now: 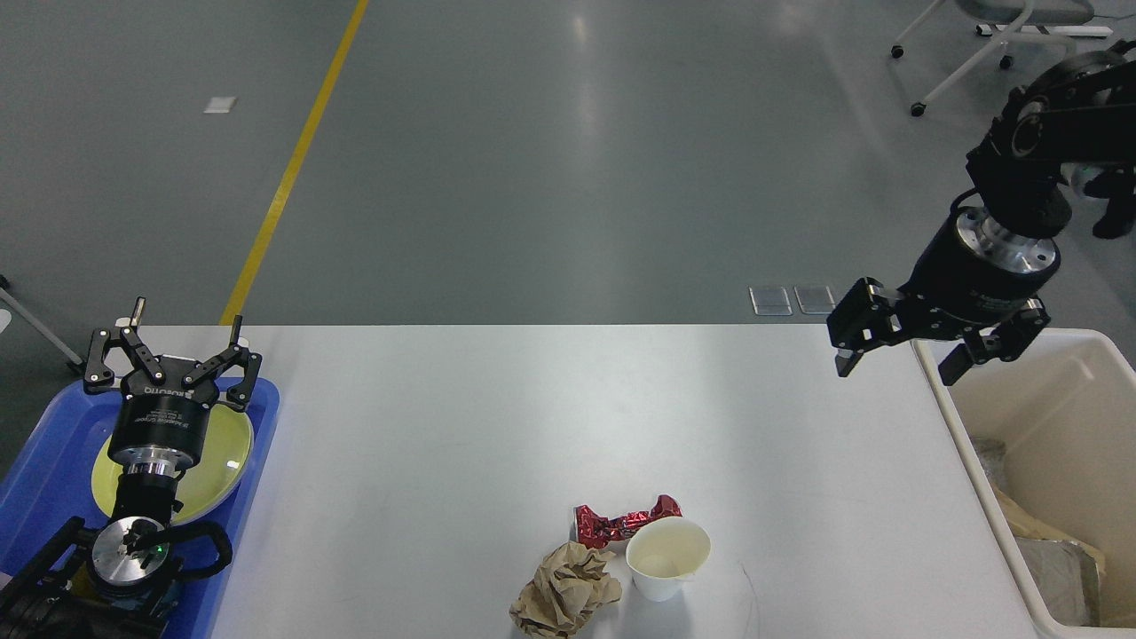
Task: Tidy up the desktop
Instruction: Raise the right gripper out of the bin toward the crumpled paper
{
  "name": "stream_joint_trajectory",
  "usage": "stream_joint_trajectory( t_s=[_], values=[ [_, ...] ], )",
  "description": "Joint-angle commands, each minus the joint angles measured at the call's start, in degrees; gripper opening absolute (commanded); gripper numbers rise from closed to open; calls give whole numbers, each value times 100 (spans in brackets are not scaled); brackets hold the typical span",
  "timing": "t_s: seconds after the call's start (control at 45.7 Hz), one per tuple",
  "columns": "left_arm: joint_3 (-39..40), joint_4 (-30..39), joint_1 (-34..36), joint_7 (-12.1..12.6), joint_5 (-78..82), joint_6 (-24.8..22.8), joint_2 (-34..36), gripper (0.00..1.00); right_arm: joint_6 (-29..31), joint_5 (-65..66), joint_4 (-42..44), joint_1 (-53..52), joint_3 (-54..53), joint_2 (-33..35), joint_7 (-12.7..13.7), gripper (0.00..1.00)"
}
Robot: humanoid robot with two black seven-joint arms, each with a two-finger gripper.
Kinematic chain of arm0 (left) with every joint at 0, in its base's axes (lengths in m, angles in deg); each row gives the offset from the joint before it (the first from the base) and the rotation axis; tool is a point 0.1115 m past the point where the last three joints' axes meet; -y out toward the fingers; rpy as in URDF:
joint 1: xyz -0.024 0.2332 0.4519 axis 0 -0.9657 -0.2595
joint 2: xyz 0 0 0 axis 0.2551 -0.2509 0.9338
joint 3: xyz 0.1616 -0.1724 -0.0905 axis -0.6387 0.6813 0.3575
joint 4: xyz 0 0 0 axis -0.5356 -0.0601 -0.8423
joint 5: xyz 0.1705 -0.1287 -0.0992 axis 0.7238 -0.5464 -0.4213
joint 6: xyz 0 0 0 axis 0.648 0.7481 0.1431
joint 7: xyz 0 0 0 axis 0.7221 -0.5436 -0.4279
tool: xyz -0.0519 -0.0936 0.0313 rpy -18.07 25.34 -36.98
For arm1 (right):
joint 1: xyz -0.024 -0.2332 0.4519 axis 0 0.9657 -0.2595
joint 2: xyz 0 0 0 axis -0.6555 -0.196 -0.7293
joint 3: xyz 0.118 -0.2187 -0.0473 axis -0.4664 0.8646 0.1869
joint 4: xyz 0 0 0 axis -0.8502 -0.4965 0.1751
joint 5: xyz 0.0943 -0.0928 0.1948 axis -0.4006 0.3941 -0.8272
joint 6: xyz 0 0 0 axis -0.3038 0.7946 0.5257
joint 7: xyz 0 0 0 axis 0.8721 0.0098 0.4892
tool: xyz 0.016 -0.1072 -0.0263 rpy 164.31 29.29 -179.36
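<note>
Three pieces of litter sit close together at the lower centre of the frame on the desktop (pixel 497 417), the wide white tabletop that fills the lower half of the picture: a crumpled brown paper ball (pixel 564 602), a red foil wrapper (pixel 612 524) just above it, and a white paper cup (pixel 666 557) standing upright to their right, its open mouth facing up and its rim touching the wrapper. At the lower left of the frame a blue tray (pixel 44 453) rests on the desktop's left end with a yellow-green plate (pixel 222 457) inside it. The left gripper (pixel 182 333) hangs over the tray's far edge and the plate, its two fingers spread wide apart and holding nothing. At the right of the frame the right gripper (pixel 895 368) is raised above the desktop's far right corner, pointing downward, its fingers apart and empty; the arm behind it climbs to the upper right corner. Just beside the desktop's right edge stands a cream-white bin (pixel 1021 342), with crumpled brownish and grey waste in its lower part. Grey floor with a yellow line (pixel 297 155) fills the upper half.
</note>
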Motion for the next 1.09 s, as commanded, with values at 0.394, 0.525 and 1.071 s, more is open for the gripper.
stream_joint_trajectory(
  t_s=[0.394,0.525,1.071],
  values=[
    [1,0,0,0,-1,0,2,96,-278,-942,-1741,-2300,-15,-584,11,100],
    [1,0,0,0,-1,0,2,96,-251,-968,-1741,-2229,-51,-593,3,100],
    [1,0,0,0,8,0,2,96,-1454,-915,-1320,-929,-2274,-1840,3,100]
  ],
)
